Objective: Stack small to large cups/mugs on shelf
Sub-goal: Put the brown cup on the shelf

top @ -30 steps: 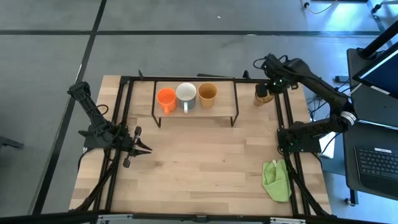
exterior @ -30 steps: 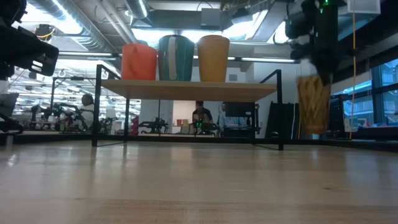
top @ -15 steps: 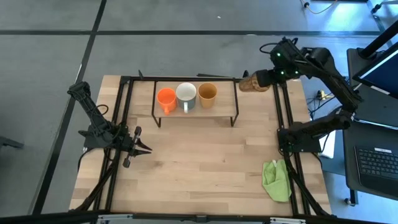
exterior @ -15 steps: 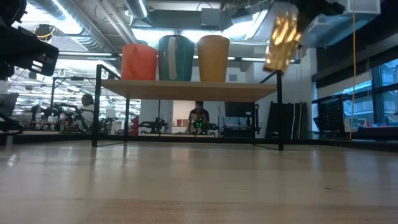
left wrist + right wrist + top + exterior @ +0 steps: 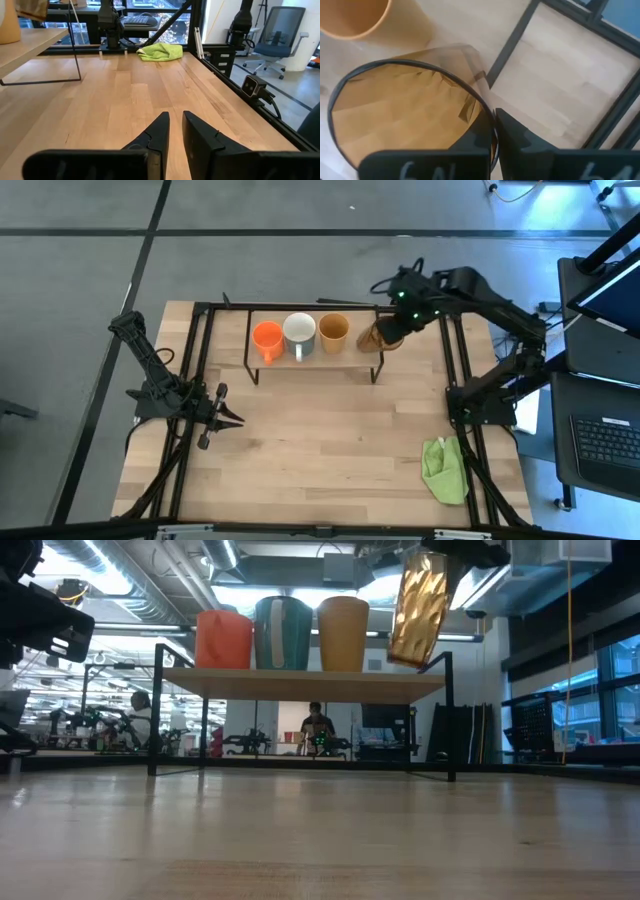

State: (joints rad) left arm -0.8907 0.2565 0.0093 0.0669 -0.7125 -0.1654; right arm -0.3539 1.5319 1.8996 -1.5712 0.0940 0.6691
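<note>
The orange mug [image 5: 266, 337], the teal mug [image 5: 299, 332] and the tan cup [image 5: 334, 331] stand in a row on the wooden shelf [image 5: 362, 346]; they also show in the low view: orange mug [image 5: 223, 639], teal mug [image 5: 283, 634], tan cup [image 5: 343, 634]. My right gripper [image 5: 393, 326] is shut on the amber tumbler [image 5: 376, 338], held above the shelf's right end [image 5: 420, 686]. The tumbler [image 5: 417, 607] is tilted. My left gripper [image 5: 228, 419] waits at the table's left, its fingers nearly shut and empty [image 5: 174, 131]. My right gripper pinches the tumbler's rim [image 5: 487, 117], one finger inside the wall and one outside. The tumbler hangs tilted, lifted clear of the shelf, its base [image 5: 404, 656] a little above the board.
A green cloth [image 5: 445, 470] lies at the table's near right. Black frame rails [image 5: 455, 370] run along both sides of the table. A desk with a keyboard [image 5: 605, 440] stands off the right. Bare tabletop [image 5: 320, 440] lies in front of the shelf.
My right gripper has lifted the tumbler off the table at the far right and carried it left toward the shelf. The tumbler has gone from upright on the table to tilted in the air, now over the shelf's right end beside the tan cup.
</note>
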